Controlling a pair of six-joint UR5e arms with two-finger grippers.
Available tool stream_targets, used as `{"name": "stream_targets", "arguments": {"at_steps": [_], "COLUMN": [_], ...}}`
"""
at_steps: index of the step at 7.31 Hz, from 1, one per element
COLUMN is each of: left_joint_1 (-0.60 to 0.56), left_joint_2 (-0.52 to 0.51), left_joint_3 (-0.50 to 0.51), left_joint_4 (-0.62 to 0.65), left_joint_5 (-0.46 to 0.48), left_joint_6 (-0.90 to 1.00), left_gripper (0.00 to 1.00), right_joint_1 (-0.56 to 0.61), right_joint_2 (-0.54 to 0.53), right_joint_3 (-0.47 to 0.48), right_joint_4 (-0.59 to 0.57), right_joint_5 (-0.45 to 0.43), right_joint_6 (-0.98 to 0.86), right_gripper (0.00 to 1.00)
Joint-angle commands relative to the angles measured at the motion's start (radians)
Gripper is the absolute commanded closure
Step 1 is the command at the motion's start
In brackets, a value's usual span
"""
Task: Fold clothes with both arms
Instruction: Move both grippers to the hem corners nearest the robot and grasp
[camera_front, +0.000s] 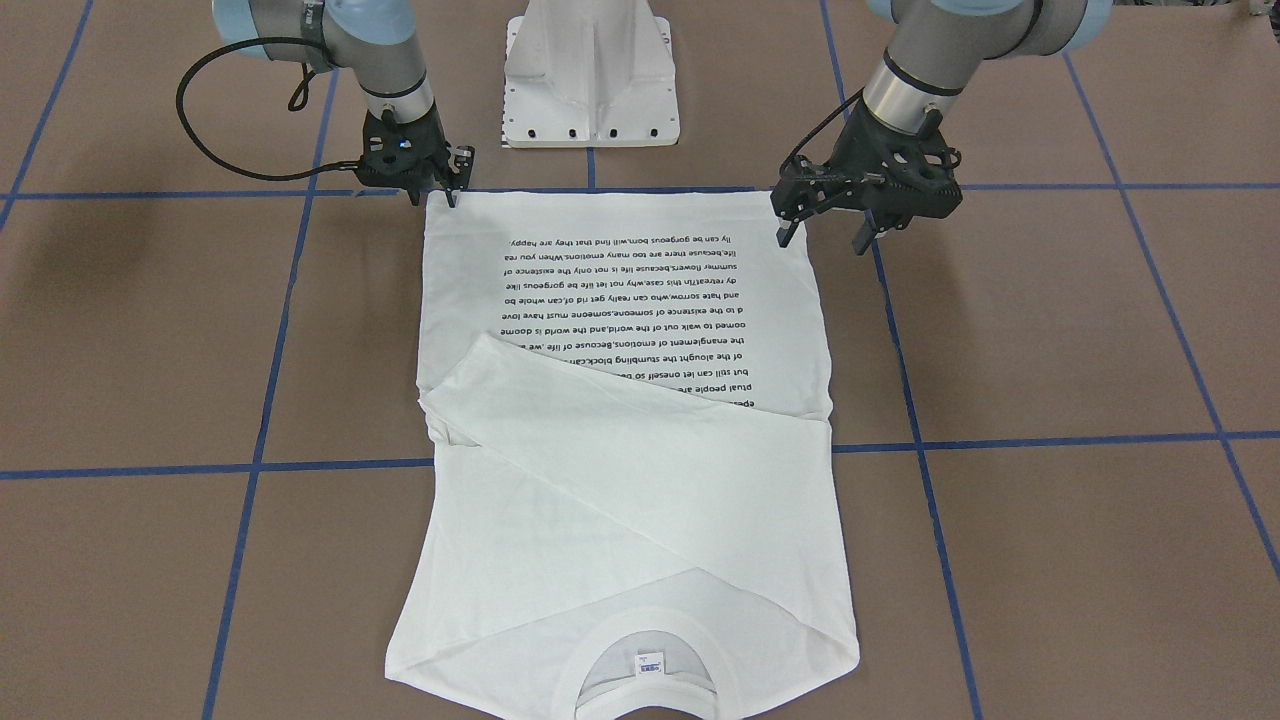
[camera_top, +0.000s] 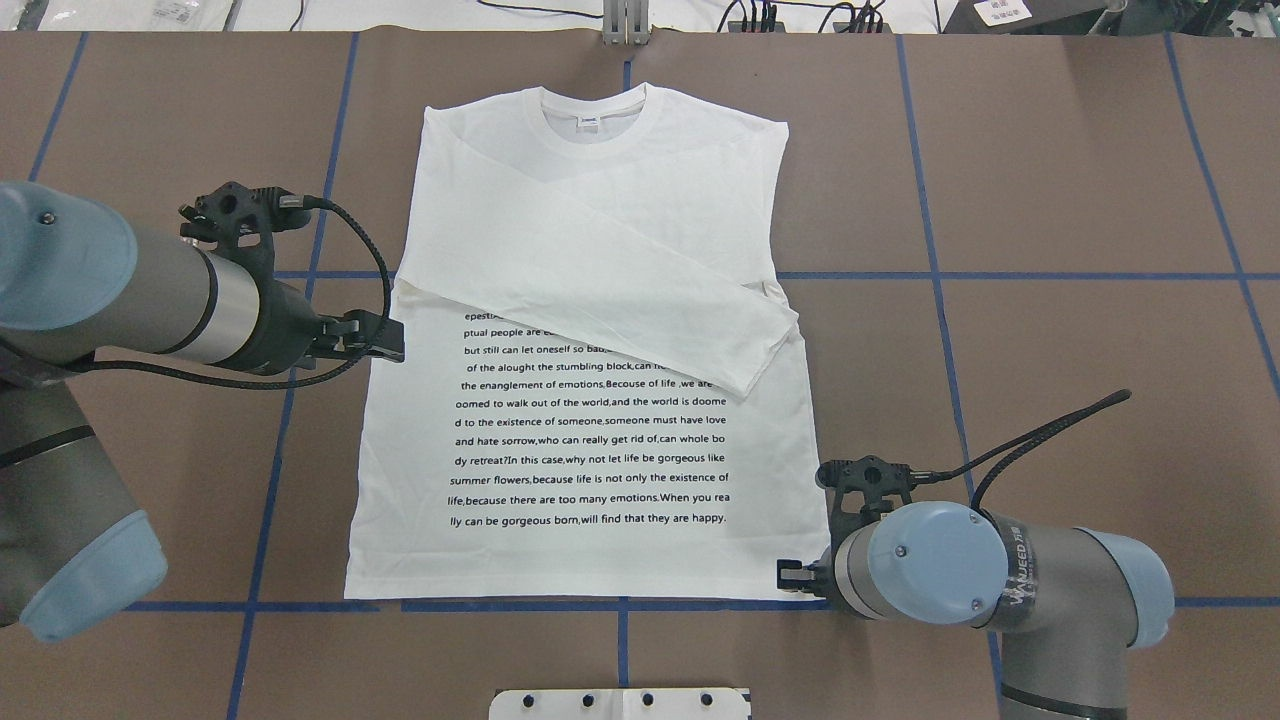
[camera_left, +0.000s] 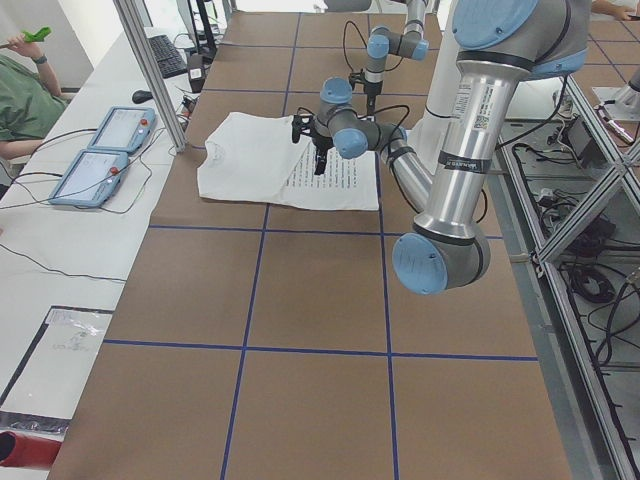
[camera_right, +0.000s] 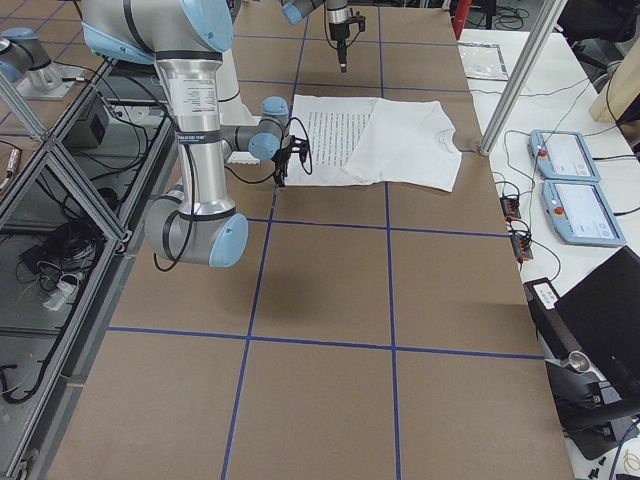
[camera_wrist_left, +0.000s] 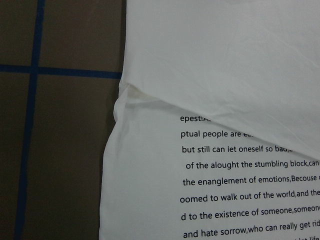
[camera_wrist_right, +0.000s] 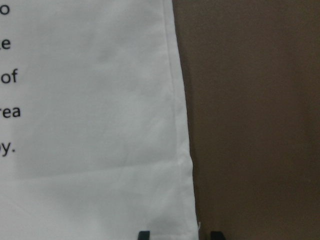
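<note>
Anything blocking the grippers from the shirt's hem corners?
Nothing visible does. The right gripper sits at its corner of the T-shirt, open, fingers astride the edge. The left gripper hangs open above its side, only cloth and table beneath.

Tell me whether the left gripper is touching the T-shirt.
Apart. In the exterior right view the left gripper hangs clear above the far edge of the T-shirt, brown table showing between them.

Grey/silver arms (camera_top: 225, 315), lt-blue joint caps (camera_top: 925, 560), blk cables (camera_front: 179, 98), white pedestal base (camera_front: 590, 80)
</note>
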Motion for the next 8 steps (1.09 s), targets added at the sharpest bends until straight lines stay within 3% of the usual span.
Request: {"name": "stream_targets", "arguments": {"at_steps": [1,4,6,8], "left_joint_1": [0.000,0.003,0.006,0.042], "left_joint_2": [-0.003,-0.005,0.018,0.188], "left_joint_3": [-0.002,0.003,0.030,0.038], "left_joint_4": [0.000,0.000,-0.014,-0.241], "left_joint_5": [0.000,0.002,0.003,0.006], "left_joint_6": [-0.003,-0.008,-0.021,-0.151], "left_gripper": [0.00,0.00,0.00,0.00], "right_joint_1": [0.000,0.000,0.015,0.032], "right_joint_2": [0.002,0.014,0.014,0.018], "right_joint_3": [-0.001,0.005,0.024,0.067], "right_joint_4": [0.000,-0.003,-0.003,0.000], "right_joint_5": [0.020,0.044,0.042,0.028], "right_joint_6": [-0.001,-0.001,0.001,0.013], "right_gripper": [0.71,1.00,1.00,1.00]}}
